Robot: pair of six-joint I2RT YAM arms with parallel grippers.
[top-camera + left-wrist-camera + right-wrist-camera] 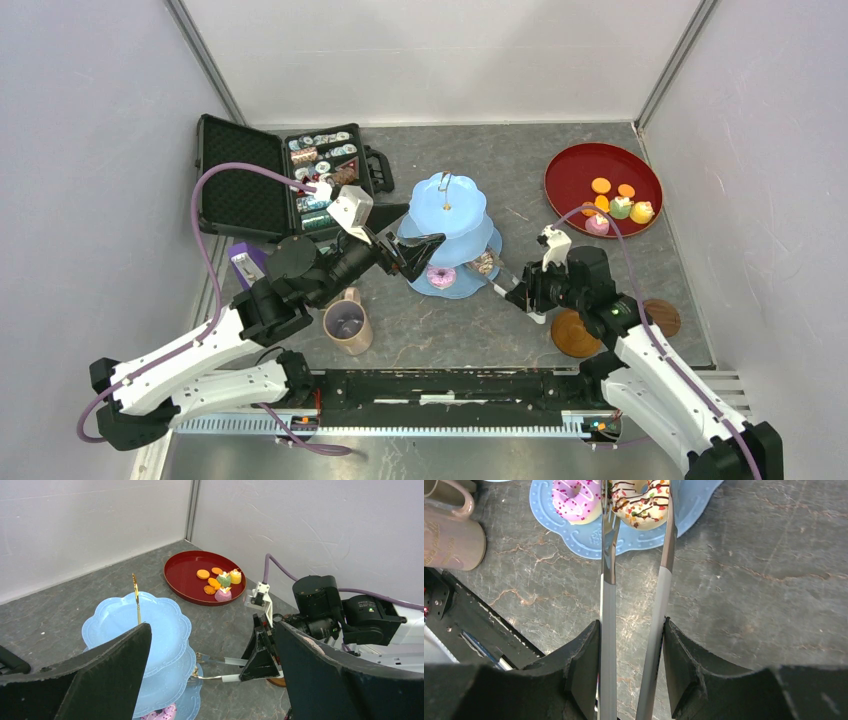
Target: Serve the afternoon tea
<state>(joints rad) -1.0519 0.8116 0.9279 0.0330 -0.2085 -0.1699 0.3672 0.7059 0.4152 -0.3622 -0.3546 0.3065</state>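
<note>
The pale-blue three-tier cake stand (447, 205) stands mid-table. Its bottom tier (589, 540) carries a pink donut (574, 497) and a white chocolate-drizzled donut (639, 500). My right gripper (631, 625) is shut on metal tongs (607, 605), and the tong tips sit on either side of the white donut (485, 264). My left gripper (212, 626) hangs open and empty beside the stand (160, 625), at its left front. The tan mug (347, 326) stands near the left arm. Two brown coasters (575, 335) lie by the right arm. Orange biscuits (601, 186) and small cakes (620, 208) are at the back right.
The biscuits and cakes lie in a round dark-red tray (560, 175). An open black case of small tins (240, 180) sits at the back left. Grey walls close in the table on three sides. The arms' base rail runs along the near edge.
</note>
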